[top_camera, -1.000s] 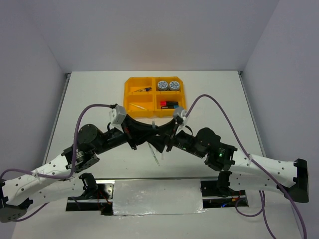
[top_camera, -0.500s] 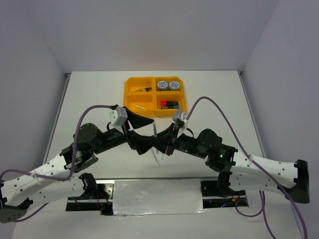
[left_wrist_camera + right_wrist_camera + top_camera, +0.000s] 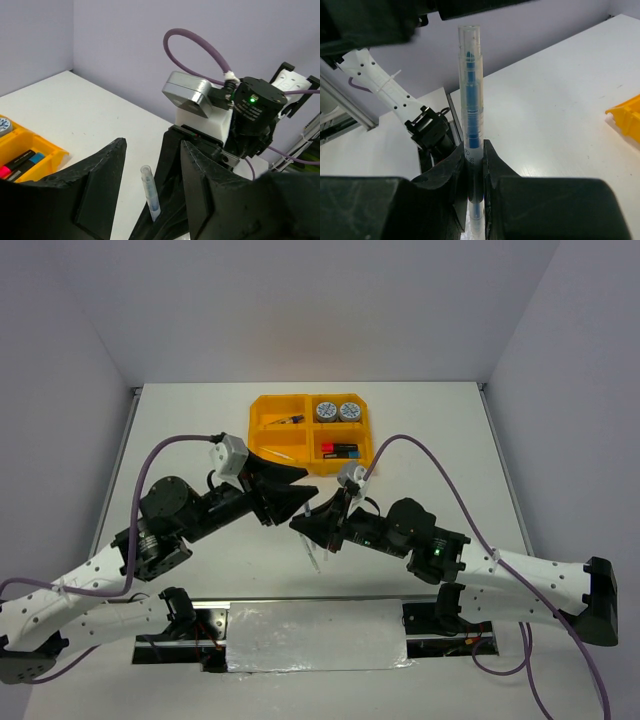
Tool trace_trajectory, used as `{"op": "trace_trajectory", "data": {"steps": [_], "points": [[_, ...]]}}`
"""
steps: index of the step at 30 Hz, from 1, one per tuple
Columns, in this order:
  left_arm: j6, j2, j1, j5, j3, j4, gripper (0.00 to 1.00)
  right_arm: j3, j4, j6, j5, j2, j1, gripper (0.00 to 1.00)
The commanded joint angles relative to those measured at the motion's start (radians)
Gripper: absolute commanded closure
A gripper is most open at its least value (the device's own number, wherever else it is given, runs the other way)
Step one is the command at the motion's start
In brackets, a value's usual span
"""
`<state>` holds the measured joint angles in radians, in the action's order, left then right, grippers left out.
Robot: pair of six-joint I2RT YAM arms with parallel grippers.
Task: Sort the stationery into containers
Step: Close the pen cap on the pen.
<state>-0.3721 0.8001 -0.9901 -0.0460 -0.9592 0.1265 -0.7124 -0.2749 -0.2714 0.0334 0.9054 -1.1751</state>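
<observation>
Recorded a handover above the bench's middle: pen [image 3: 470,125] let go by left tool [image 3: 153,145], drawn back with jaws spread and empty, and pinched upright in right tool [image 3: 473,155], well short of tray [image 3: 262,425] near far edge; left tool closing again at pen's upper end judged next.

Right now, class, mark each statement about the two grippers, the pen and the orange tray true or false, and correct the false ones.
1. The right gripper is shut on the pen. True.
2. The left gripper grips the pen too. False: its jaws stand open, not touching it.
3. Both tape rolls share one compartment of the tray. True.
4. The highlighters lie outside the tray. False: they lie in the compartment just nearer than the tape rolls.
</observation>
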Motion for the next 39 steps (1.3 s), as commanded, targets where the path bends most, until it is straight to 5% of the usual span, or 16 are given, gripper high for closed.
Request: {"op": "trace_trajectory", "data": {"steps": [1,6,10,16,27,39], "points": [[-0.037,0.022,-0.002,0.020,-0.039,0.007,0.44,-0.024,-0.018,0.008,-0.013,-0.014,0.003,1.00],[-0.067,0.028,-0.002,-0.011,-0.023,0.019,0.50,-0.039,-0.004,0.017,-0.027,-0.017,0.005,1.00],[-0.088,0.040,-0.002,-0.018,-0.023,0.007,0.80,-0.059,-0.001,0.023,-0.032,-0.022,0.003,1.00],[-0.128,0.059,-0.002,-0.055,-0.004,-0.016,0.99,-0.133,0.020,0.050,-0.032,-0.013,0.005,1.00],[-0.240,0.073,-0.065,-0.057,0.190,-0.039,1.00,-0.415,0.126,0.178,-0.132,0.027,0.014,1.00],[-0.294,0.048,-0.165,0.041,0.343,-0.082,1.00,-0.731,0.204,0.184,-0.015,0.216,0.137,1.00]]}}
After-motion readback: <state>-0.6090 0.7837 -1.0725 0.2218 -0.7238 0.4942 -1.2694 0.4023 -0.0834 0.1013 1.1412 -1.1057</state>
